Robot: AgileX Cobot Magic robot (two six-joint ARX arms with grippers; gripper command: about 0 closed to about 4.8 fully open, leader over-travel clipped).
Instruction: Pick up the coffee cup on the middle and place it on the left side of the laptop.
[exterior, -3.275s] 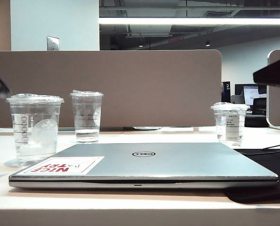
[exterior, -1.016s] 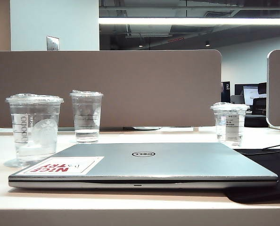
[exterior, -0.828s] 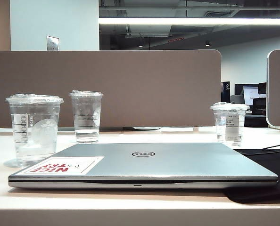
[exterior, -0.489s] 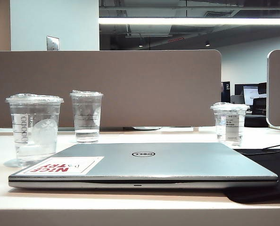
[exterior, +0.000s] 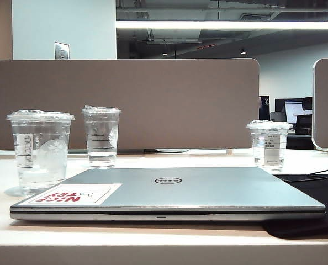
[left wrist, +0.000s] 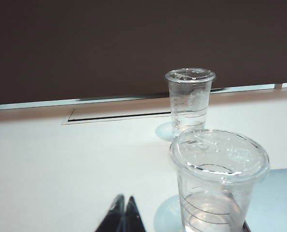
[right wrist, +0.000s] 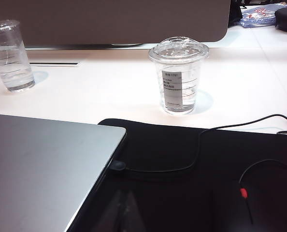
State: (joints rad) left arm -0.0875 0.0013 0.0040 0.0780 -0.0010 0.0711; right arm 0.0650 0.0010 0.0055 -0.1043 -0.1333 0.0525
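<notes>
Coffee cup (exterior: 41, 152) stands on the worktop (exterior: 153, 237), just left of the closed laptop (exterior: 169, 190).
Left gripper (left wrist: 124, 215) is near the cup, its fingers pressed together; the right gripper's fingers (right wrist: 121, 212) are dim, but shut too.

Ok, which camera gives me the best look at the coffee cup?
The exterior view: the coffee cup shows whole, logo and all, left of the laptop. The left wrist view crops its base, beside the shut left claw. The right wrist view misses it; the right claw is dim over the black mat.
</notes>
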